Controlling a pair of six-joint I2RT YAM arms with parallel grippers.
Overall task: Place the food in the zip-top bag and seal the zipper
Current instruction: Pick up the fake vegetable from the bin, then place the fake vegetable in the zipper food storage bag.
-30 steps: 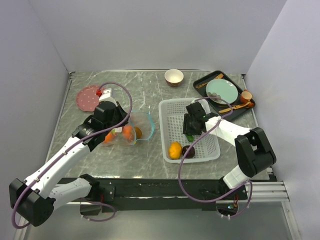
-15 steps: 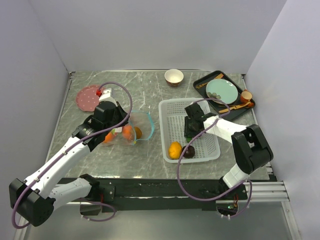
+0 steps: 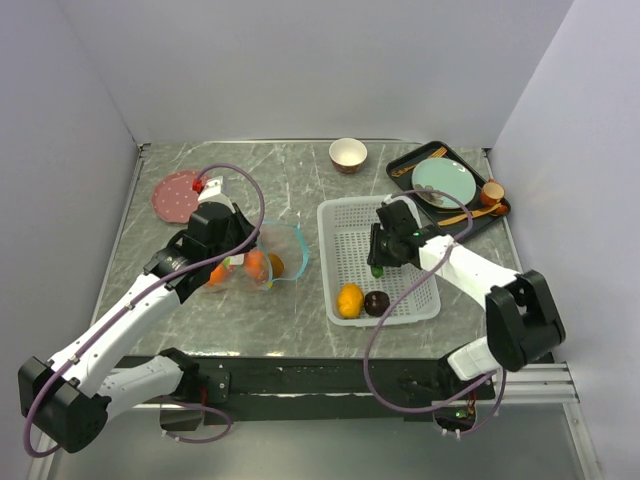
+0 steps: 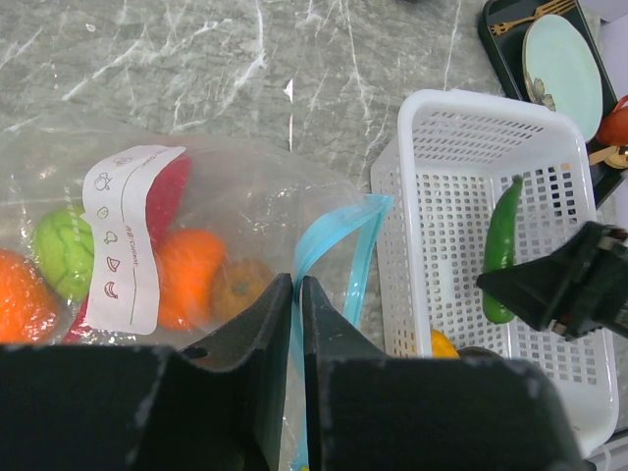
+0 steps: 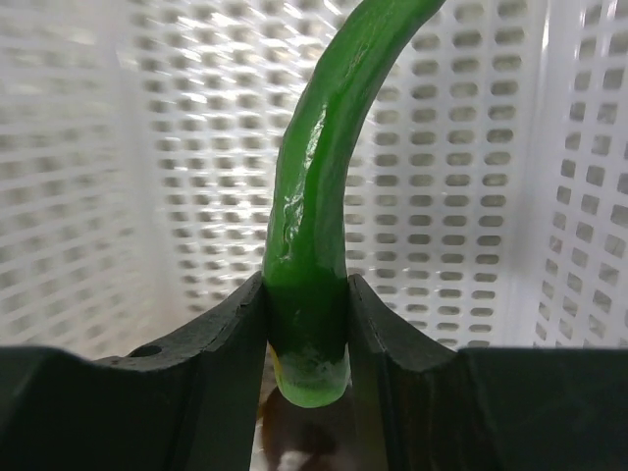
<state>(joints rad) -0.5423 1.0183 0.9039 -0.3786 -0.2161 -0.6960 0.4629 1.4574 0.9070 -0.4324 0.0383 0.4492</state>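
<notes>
We are partway through loading. The clear soft plastic zip-top bag (image 4: 226,206) lies on the grey marbled table (image 3: 290,170), left of the white rectangular mesh basket (image 4: 461,103). It already holds several pieces, among them orange and green ones.

The left gripper (image 4: 296,294) is pressed together on the bag's mouth edge, pinching the teal-blue zipper strip (image 4: 329,240) so that the mouth stands agape towards the basket. The right gripper (image 5: 306,304) pinches the long green toy pepper (image 5: 304,196) by its lower end over the basket, the rest of the pepper reaching away past the fingers.

A yellow-orange round fruit (image 3: 350,300) and a dark round fruit (image 3: 377,302) lie at the basket's near end, not yet moved. The zipper is unsealed.

Next, we judge, the pepper must be lifted over the basket's left wall, carried left and fed into the mouth end-first. Being long, it could catch on the rim.

Against a second ago, the right jaws have narrowed onto the pepper and the right elbow has swung right and nearer. The left arm and bag look unchanged.
</notes>
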